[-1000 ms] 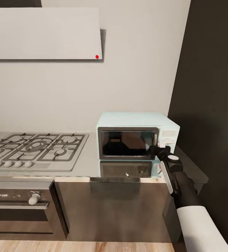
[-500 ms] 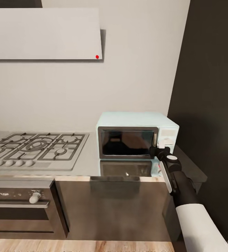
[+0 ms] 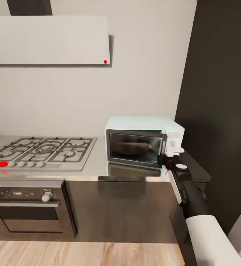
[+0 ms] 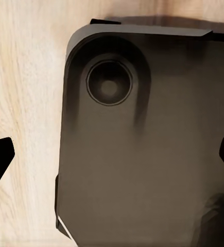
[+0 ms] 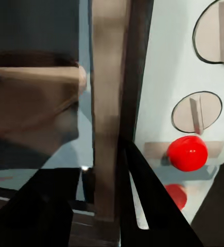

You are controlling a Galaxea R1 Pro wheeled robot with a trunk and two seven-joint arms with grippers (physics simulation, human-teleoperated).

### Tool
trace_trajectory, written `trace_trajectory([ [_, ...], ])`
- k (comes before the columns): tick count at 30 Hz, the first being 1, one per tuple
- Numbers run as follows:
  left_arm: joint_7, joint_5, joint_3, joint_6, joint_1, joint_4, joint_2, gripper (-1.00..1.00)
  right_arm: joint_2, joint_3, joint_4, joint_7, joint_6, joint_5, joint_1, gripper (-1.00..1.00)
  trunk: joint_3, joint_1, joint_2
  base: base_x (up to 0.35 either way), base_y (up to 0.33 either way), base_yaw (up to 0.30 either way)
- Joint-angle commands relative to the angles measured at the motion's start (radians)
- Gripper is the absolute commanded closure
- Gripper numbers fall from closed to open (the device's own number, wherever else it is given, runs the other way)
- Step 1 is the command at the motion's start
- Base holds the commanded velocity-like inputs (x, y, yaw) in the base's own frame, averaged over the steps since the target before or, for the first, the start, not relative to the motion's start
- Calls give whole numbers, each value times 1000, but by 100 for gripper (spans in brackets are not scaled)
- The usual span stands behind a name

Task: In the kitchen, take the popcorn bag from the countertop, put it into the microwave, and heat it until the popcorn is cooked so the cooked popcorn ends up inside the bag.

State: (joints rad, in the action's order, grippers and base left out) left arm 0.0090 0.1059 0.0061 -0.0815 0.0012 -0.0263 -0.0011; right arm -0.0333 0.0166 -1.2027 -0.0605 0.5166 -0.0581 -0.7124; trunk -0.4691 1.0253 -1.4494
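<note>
The right hand (image 3: 164,159), closed on the chrome door edge, meets the boxy mint microwave (image 3: 144,142).

countertop (image 3: 94,168): grey steel, above dark cabinet fronts
on it, left: gas hob (image 3: 39,151)
on it, right: mint microwave (image 3: 144,142), near the dark wall

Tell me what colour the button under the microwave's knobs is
Red. The button on the pale mint-blue microwave shows best in the right wrist view, just below the two white knobs.

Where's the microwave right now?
Head view: the microwave sits on the countertop, right of the stove, beside the dark wall panel; the right gripper is at its door edge.
</note>
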Motion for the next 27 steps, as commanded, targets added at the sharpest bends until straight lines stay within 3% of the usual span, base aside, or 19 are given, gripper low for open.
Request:
trace_trajectory([
  [1, 0, 9, 0, -1, 1, -1, 0, -100, 0, 8, -1, -5, 7, -32, -1, 100, -1, 0, -1, -159, 130, 0],
  [27, 0, 9, -1, -1, 1, -1, 1, -100, 0, 9, -1, -5, 8, -34, -1, 100, -1, 0, -1, -135, 119, 0],
])
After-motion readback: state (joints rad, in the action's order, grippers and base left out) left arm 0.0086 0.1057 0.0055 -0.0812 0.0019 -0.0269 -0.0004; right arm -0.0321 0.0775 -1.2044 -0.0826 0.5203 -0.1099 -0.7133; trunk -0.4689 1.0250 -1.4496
